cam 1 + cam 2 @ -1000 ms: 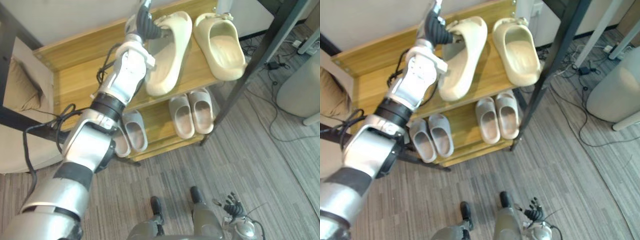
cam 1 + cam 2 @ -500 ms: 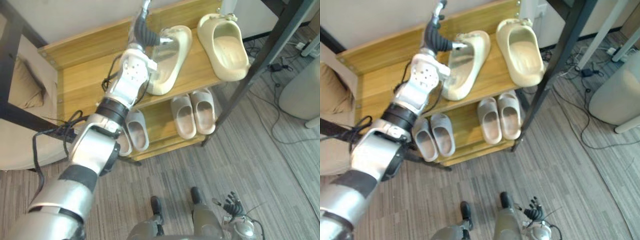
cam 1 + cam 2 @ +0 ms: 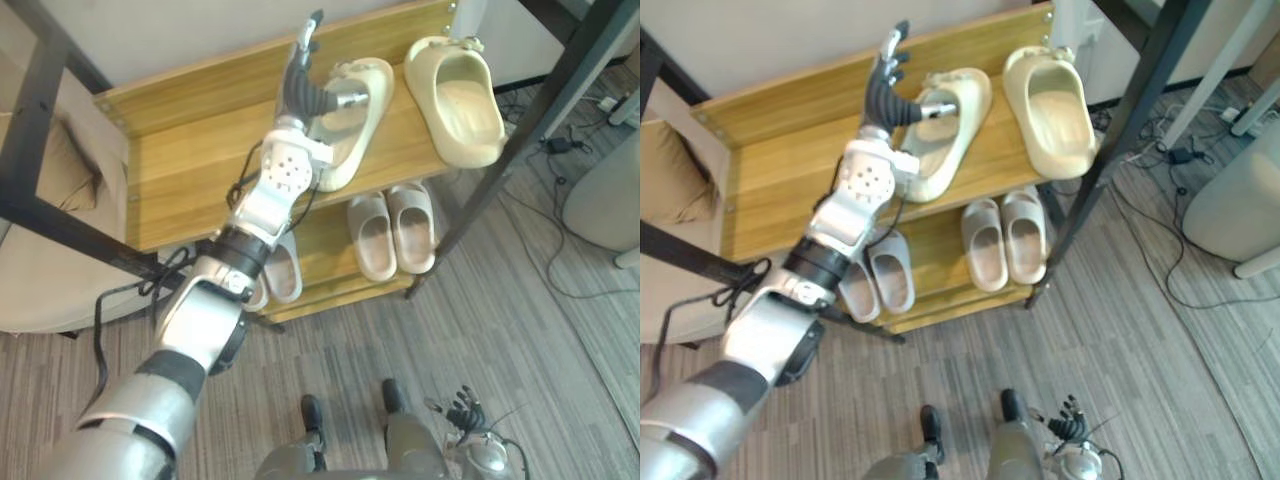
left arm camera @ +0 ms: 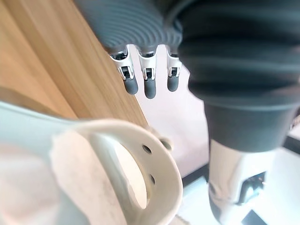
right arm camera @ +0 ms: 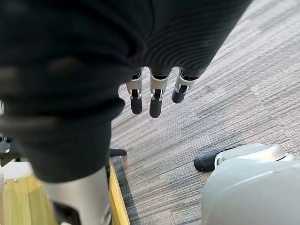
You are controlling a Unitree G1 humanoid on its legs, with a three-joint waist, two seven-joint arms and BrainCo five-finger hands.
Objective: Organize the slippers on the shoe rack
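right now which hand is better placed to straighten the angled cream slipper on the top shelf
Left. The left hand is at the angled cream slipper on the top shelf, fingers straight. The right hand hangs by the floor.

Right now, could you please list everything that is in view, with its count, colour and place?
Shoe rack: one, light wood with black frame, against the wall.
Cream slippers: two, top shelf; one at the left hand, one at the right end.
Grey slippers: four, lower shelf, in two pairs.
Cushion: one, beige, left of the rack.
Cables: dark, on the grey carpet, right.
Left hand: open, fingers straight.
Right hand: open, low near the floor.
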